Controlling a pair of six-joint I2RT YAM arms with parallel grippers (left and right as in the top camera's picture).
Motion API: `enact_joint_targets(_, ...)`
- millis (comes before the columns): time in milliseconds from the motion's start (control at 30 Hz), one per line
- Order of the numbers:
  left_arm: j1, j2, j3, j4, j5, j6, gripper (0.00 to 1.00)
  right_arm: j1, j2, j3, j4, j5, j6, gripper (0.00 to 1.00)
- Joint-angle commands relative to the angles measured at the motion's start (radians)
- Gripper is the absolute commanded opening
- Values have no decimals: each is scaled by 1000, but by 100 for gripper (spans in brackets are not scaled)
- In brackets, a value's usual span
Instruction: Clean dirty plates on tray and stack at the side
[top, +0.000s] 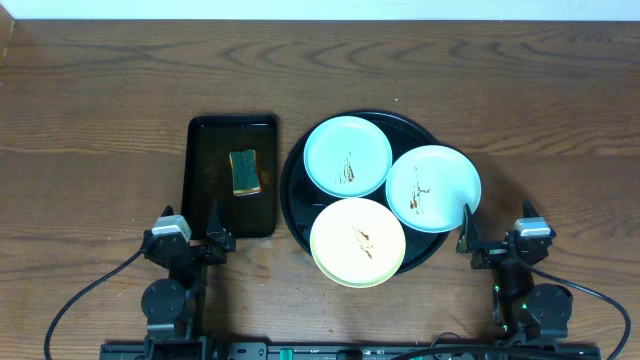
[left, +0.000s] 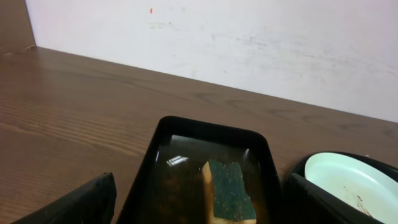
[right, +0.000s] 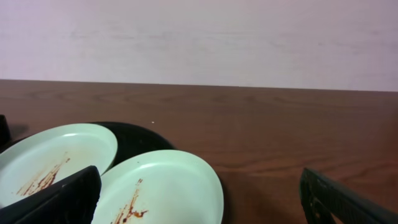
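Observation:
Three smeared plates lie on the round black tray (top: 296, 198): a mint-blue plate (top: 347, 155) at the back left, a mint-blue plate (top: 433, 187) at the right, and a pale yellow plate (top: 357, 242) in front. My left gripper (top: 190, 225) is open and empty, just in front of the rectangular tray. My right gripper (top: 496, 230) is open and empty, right of the round tray. The right wrist view shows both mint plates (right: 163, 190) (right: 53, 152). The left wrist view shows the back-left plate (left: 348, 177).
A small rectangular black tray (top: 205, 175) left of the round one holds brownish water and a green-and-yellow sponge (top: 245, 171), also seen in the left wrist view (left: 229, 191). Bare wood table lies all round, and a pale wall stands at the back.

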Motion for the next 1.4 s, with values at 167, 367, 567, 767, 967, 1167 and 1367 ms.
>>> enact_joint_targets(167,4,-4,47,-128,-2,-21,86,8,0,34,-54,50,26,99)
enact_joint_targets(367,4,53,150,-237,-2,-34,86,8,82,126,-142,71,32,99)
enact_joint_targets(567,4,199,275,-301,-2,-44,86,8,283,248,-174,69,66,99)
enact_joint_targets(767,4,418,485,-435,-1,-44,86,8,542,427,-275,15,105,99)
enact_joint_targets(967,4,690,742,-637,80,-43,86,8,850,669,-504,-18,32,99)
enact_joint_targets(1167,4,942,1018,-896,100,-43,86,8,1065,859,-662,-76,-1,99)
enact_joint_targets(1367,4,1049,1080,-926,101,-44,86,8,1123,887,-652,-262,-2,99)
